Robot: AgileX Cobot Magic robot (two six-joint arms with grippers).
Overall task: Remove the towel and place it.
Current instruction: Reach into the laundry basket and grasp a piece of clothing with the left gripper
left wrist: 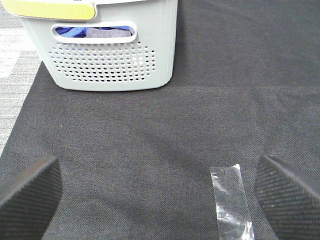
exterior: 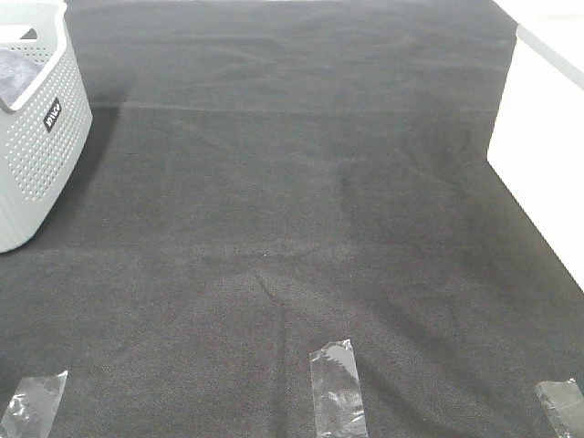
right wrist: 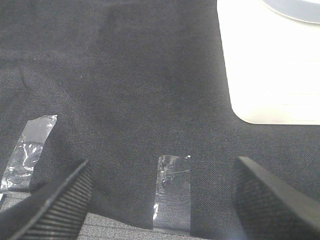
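Towel is in the basket, grey-lavender fabric showing through the handle slot with something blue next to it. High view: a bit of it is visible over the rim at the far left corner. How it's folded I can't tell.

Basket stands upright on the black cloth covering the counter, far left side. White box on the right edge, well apart from the basket.

Left gripper: jaws spread wide, nothing between them, over the cloth near a tape strip, facing the basket.

Right gripper: jaws also spread, empty, above another tape strip, white box off to one side.

Neither gripper shows in the high view.
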